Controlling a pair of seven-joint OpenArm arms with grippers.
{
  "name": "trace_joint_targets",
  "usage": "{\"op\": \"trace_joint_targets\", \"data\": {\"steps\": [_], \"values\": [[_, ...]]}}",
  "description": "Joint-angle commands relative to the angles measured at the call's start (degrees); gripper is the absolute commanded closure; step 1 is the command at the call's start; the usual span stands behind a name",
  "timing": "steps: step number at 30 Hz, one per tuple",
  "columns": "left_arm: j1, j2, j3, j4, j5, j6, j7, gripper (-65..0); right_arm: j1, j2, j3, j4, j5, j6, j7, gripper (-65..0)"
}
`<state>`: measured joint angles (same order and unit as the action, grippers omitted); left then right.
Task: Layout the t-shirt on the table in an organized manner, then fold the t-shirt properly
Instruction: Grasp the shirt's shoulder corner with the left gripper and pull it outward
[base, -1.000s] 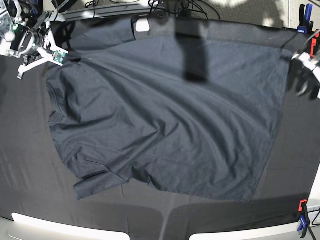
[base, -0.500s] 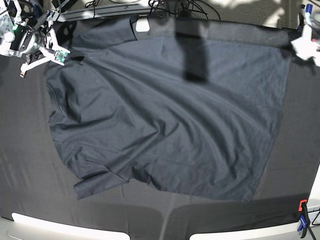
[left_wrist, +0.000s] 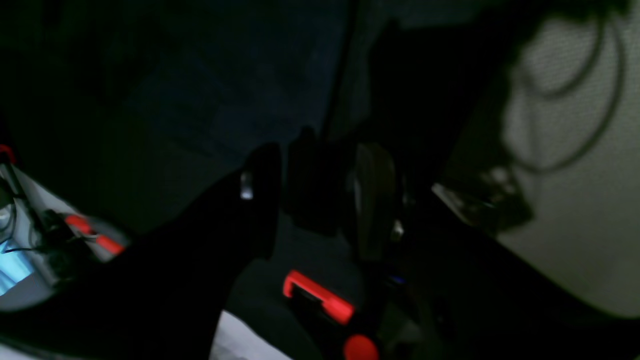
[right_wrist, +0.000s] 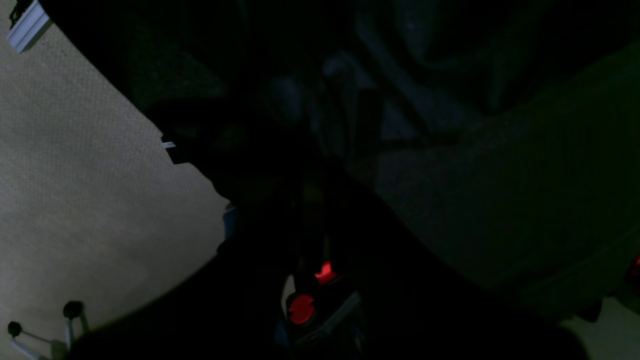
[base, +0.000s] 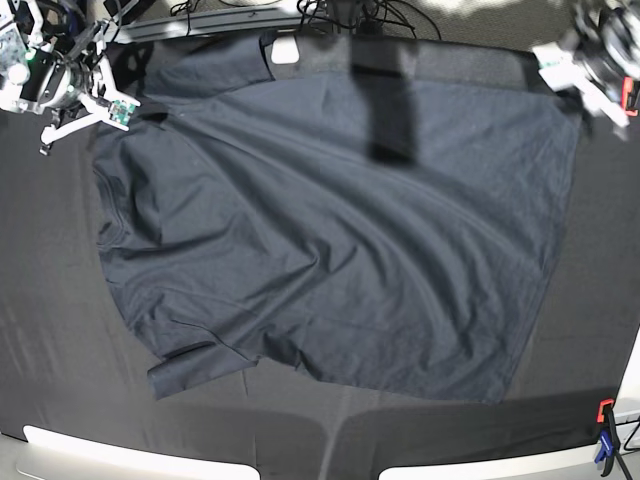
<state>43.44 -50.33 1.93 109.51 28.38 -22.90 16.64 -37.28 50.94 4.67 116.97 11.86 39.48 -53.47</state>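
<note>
t-shirt (base: 330, 240) reaches table's far edge at the far left, margins on the left, right and near sides.

A: Where is room lying open?
B: Bare counter (base: 50, 330) is showing beside the t-shirt (base: 330, 250) on the base view's left, right and near sides.
A: What's blocking?
B: The right gripper (base: 118, 112) is sitting at the shirt's far-left corner, the left gripper (base: 560, 70) at the far-right corner; a clamp (base: 604, 430) is crowding the near-right edge.
</note>
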Motion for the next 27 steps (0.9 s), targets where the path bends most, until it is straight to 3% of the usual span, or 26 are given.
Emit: {"op": "trace_joint_targets", "data": {"steps": [1, 9, 19, 27], "values": [[-0.11, -1.11, -0.44, 0.7, 0.7, 0.87, -0.02, -21.9, 0.11, 0.96, 0.68, 0.79, -0.26, 0.52, -1.2, 0.0], [-1.81, -0.83, -0.35, 0.2, 0.57, 0.9, -0.76, -21.9, 0.11, 0.96, 0.68, 0.79, -0.26, 0.52, -1.75, 0.0], [-2.69, -0.63, -0.35, -5.86, 3.39, 1.55, -5.9, -21.8, 0.13, 0.96, 0.68, 0.79, -0.28, 0.52, -1.79, 0.0], [-9.73, 4.46, -0.33, -10.84, 3.1, 1.7, -5.79, -21.8, 0.09, 0.96, 0.68, 0.79, -0.26, 0.52, -2.1, 0.0]]}}
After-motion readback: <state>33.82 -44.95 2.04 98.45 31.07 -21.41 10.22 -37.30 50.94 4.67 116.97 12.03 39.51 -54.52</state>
